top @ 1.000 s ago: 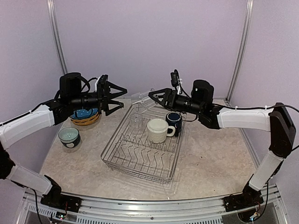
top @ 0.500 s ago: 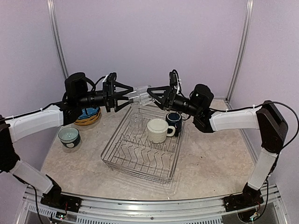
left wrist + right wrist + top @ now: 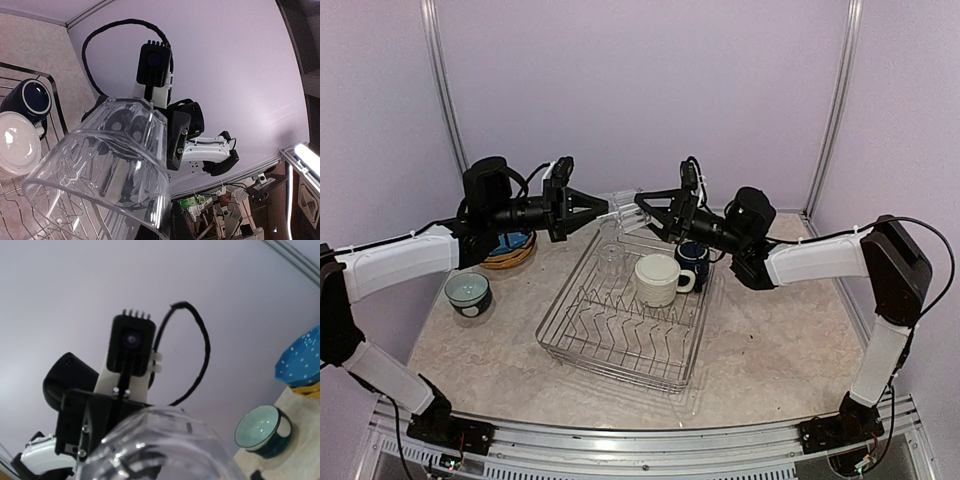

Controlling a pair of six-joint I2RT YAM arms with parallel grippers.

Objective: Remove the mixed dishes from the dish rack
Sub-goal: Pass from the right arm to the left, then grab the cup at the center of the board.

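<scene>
Tumbler [image 3: 625, 203], clear glass: in the air above the far end of the rack [image 3: 565, 335], lying on its side between the two grippers, touching nothing below.

Left gripper [image 3: 608, 207]: fingers drawn narrow, pinched on the tumbler's wall at its open end.

Right gripper [image 3: 646, 214]: fingers spread to the tumbler's width, clasping it from the opposite end. The two grippers face each other across the glass.

Second tumbler [image 3: 610, 258]: upside down in the rack, far-left part.

Cream mug [image 3: 657, 280]: in the rack, right of the second tumbler, handle pointing right.

Navy mug [image 3: 693, 256]: in the rack's far-right corner, just beside the cream mug.

Bowl [image 3: 468, 292], teal and white: upright on the table [image 3: 790, 340], left of the rack and apart from it.

Plates [image 3: 507, 247]: stacked on the table behind the bowl, blue speckled over mustard yellow, partly hidden by the left arm.
</scene>
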